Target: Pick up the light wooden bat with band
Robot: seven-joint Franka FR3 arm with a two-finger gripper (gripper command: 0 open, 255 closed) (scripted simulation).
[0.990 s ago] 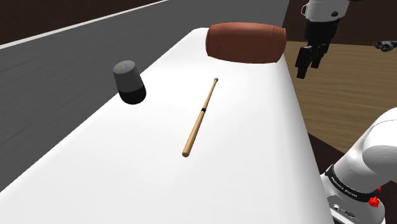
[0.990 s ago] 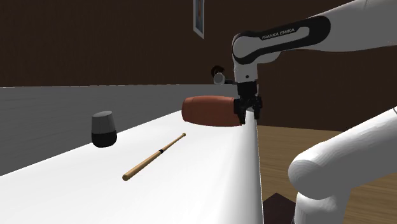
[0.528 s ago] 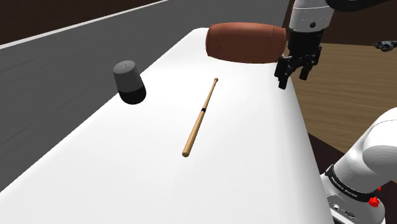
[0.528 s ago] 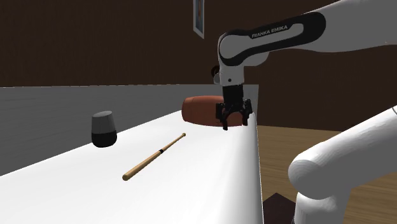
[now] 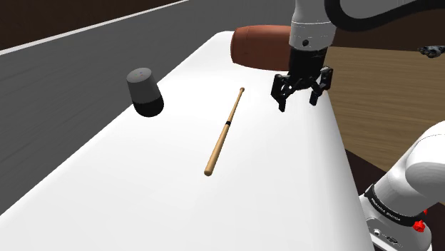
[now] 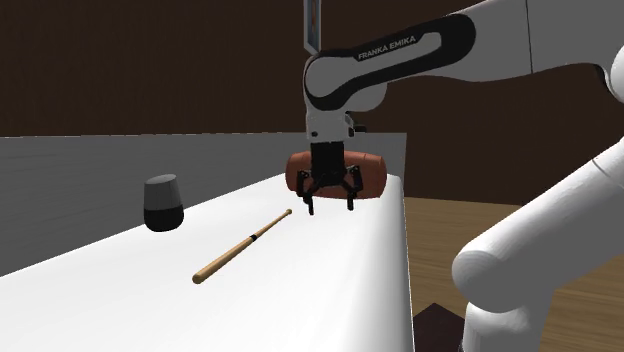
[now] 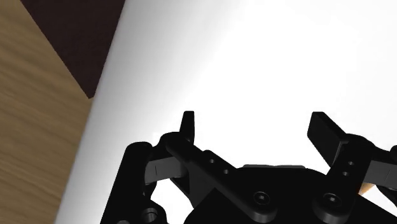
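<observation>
Hand (image 5: 297,102) wide open, empty, hovering above bench (image 5: 142,185) just beside bat (image 5: 224,132). Approach step, by my judgement. Next: centre over shaft, descend, close.

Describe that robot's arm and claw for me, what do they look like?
The arm is rounded white tubes with dark joints; one dark band carries white lettering, FRANKA EMIKA. The claw is all black, with two short fingers.

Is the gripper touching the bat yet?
Apart. The shoulder view shows the open gripper off to the side of the bat, near its thin end, with bare white table between them.
</observation>
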